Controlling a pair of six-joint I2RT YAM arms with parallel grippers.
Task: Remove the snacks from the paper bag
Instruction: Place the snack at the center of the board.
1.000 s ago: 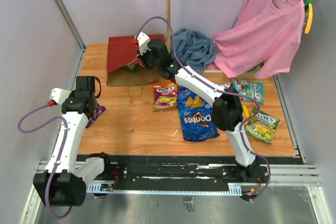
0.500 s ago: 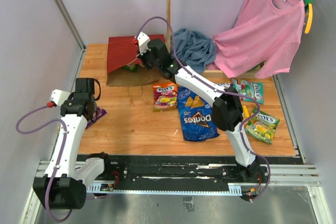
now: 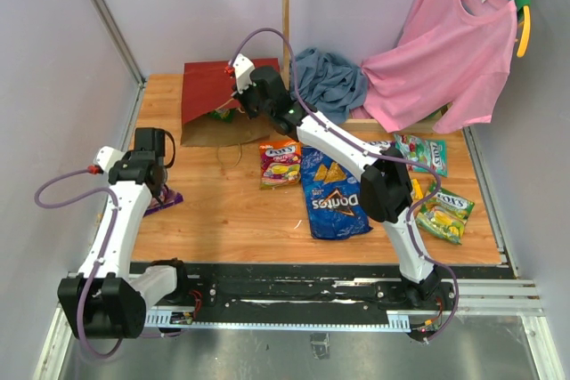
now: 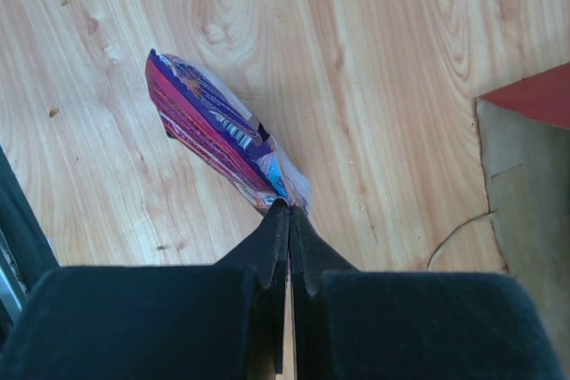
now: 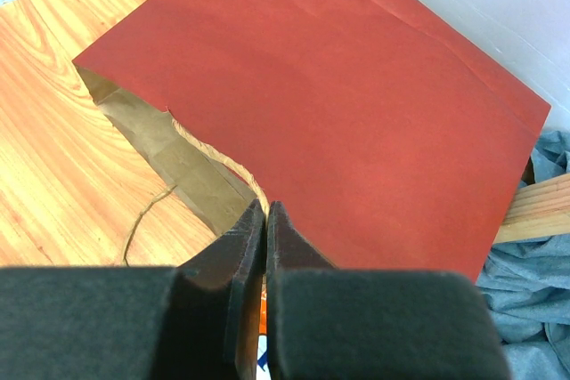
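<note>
Toward the far left of the bench (image 3: 232, 215), the paper bag (image 3: 207, 86) is laid flat on its side, dark red face up, with its brown-lined mouth turned toward the arms. The right jaws are seen pressed together at that mouth, their tips closed on the bag's tan cord handle. A green-printed packet (image 3: 223, 113) is glimpsed in the mouth, just beside those tips, and a thin cord handle (image 5: 142, 220) is trailed onto the wood in front of the bag.

Near the bench's left edge, well apart from the bag, the left jaws are closed tight. One end of a purple packet (image 4: 214, 135) appears to be caught between their tips, and the rest of it is stretched away over the wood.

Other snacks are spread outside the bag. A blue Doritos bag (image 3: 334, 198) is laid near the middle, with a red-orange packet (image 3: 280, 165) just beside its far left corner. A green packet (image 3: 422, 153) and a yellow-green packet (image 3: 445, 214) are placed toward the right edge, and a sliver of a yellow packet (image 3: 416, 189) is seen between them, partly hidden by the right arm.

A blue cloth (image 3: 329, 82) is heaped at the back, right of the bag, and a pink shirt (image 3: 445, 51) is hung at the far right.
</note>
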